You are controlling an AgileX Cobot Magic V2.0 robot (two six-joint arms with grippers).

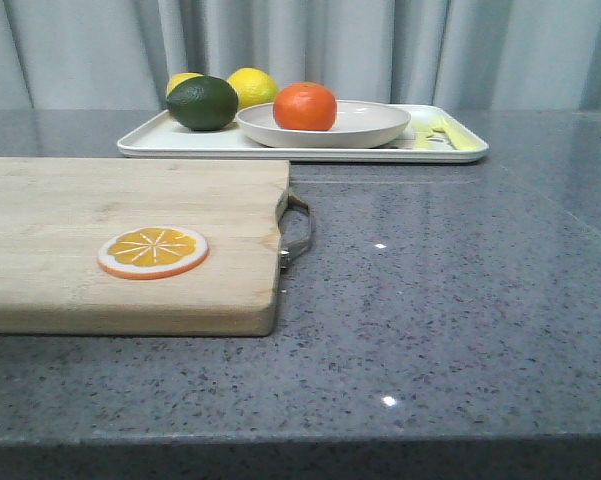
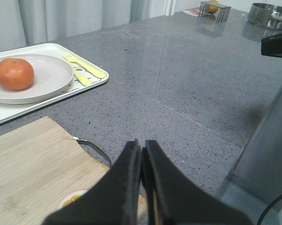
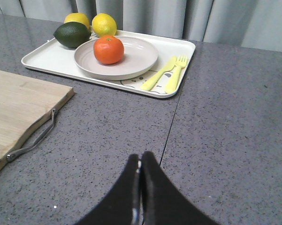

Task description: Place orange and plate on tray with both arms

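Two grippers: the left is seen only in its own wrist view, the right in both wrist views, each held above the countertop with nothing between the fingers.
Left gripper (image 2: 141,154): fingers pressed together, poised over the near edge of the cutting board (image 1: 130,240).
Right gripper (image 3: 141,164): fingers pressed together, over bare grey countertop (image 1: 450,290), well apart from the tray.
Orange (image 1: 304,106): seated on the plate, toward the plate's left side in the front view, stem dimple up.
Plate (image 1: 365,128): laid flat on the tray, roughly at its middle.
Tray (image 1: 150,142): set at the far side of the countertop, beyond the cutting board.
Other tray contents: a dark green fruit (image 1: 202,103) and two lemons (image 1: 252,87) grouped at the left end; yellow fork and knife (image 3: 166,75) laid at the right end, just beside the plate.
Cutting board: wooden, metal handle (image 1: 297,232) on its right edge; an orange slice disc (image 1: 153,251) lies flat on it.
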